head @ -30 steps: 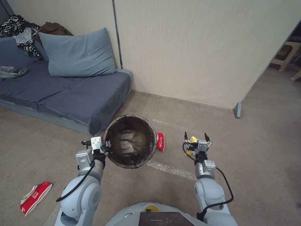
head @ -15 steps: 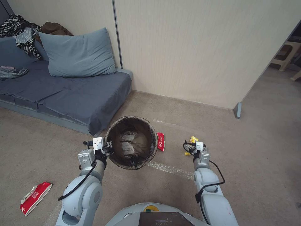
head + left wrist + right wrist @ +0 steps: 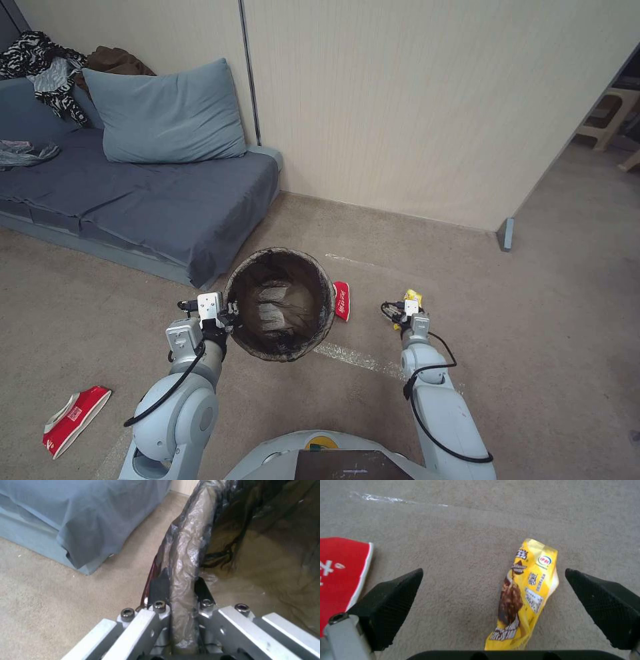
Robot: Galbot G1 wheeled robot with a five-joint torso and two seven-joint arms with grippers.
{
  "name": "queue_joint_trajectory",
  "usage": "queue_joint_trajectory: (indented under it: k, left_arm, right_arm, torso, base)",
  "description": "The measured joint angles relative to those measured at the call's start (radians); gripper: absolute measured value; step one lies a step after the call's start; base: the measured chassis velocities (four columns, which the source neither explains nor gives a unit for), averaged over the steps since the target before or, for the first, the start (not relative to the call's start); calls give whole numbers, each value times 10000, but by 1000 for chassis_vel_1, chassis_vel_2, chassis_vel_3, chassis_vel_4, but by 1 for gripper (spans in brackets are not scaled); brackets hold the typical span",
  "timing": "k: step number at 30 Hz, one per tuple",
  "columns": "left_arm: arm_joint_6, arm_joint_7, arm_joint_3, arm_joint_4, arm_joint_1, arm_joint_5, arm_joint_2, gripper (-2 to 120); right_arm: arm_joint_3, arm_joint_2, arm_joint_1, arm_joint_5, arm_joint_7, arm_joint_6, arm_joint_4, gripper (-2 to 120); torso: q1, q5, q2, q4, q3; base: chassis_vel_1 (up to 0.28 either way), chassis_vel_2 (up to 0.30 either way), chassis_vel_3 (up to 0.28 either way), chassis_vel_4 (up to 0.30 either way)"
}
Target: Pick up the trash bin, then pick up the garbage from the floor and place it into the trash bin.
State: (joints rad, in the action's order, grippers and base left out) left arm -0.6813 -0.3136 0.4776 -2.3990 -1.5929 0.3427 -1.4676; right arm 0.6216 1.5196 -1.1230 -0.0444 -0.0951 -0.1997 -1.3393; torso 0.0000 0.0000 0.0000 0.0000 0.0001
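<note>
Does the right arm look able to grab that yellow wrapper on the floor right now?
Probably yes. The right gripper is open, and the yellow wrapper lies flat on bare carpet between its fingers with nothing over it. The red packet lies off to the side.

Bare floor rings yellow wrapper (unobstructed).

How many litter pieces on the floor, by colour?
Red-and-white snack packets: 2, one beside the trash bin at, one far left at
Yellow wrapper: 1, between the open right gripper's fingers
Total: 3
</note>
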Motion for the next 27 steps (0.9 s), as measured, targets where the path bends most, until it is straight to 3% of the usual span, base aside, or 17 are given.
queue_joint_trajectory:
  k: [5,11,12,17,18,24,25,26,27]
  left_arm:
    - [-1,-8,-10,-14,-22,2,-5,0]
    - [-11,-22,-17,-46,-39,49,-7,0]
    - [-13,-26,0,-48,-39,64,0,0]
    - [-18,-35,43,-65,-44,100,19,0]
    - [-19,-38,52,-72,-46,115,21,0]
    - [-36,-54,56,-80,-40,168,12,0]
    - [-39,-55,57,-80,-38,172,11,0]
    - [-39,-55,57,-80,-38,172,11,0]
    - [-45,-55,56,-84,-37,179,9,0]
  right_arm:
    - [82,8,300,48,2,50,624,100]
    - [259,152,714,229,2,163,1720,84]
    - [304,156,795,303,1,220,1959,76]
    - [397,116,981,457,1,391,2530,64]
    - [433,90,1057,479,-2,457,2755,53]
    - [502,2,1250,481,27,635,3352,37]
    - [514,-3,1277,483,34,667,3417,28]
    - [514,-3,1277,483,34,667,3417,28]
    - [545,-11,1348,513,51,758,3583,20]
  torso:
    - [0,0,0,-1,0]
    - [0,0,0,0,0]
    - [0,-1,0,0,0]
    - [0,2,0,0,0]
    - [0,0,0,-1,0]
    - [0,-1,0,-2,0]
    - [0,-1,0,-2,0]
    - [0,-1,0,-2,0]
    - [0,-1,0,-1,0]
  base:
    - [0,0,0,0]
    - [0,0,0,0]
    - [0,0,0,0]
    - [0,0,0,0]
    - [0,0,0,0]
    - [0,0,0,0]
    - [0,0,0,0]
    - [0,0,0,0]
    - [0,0,0,0]
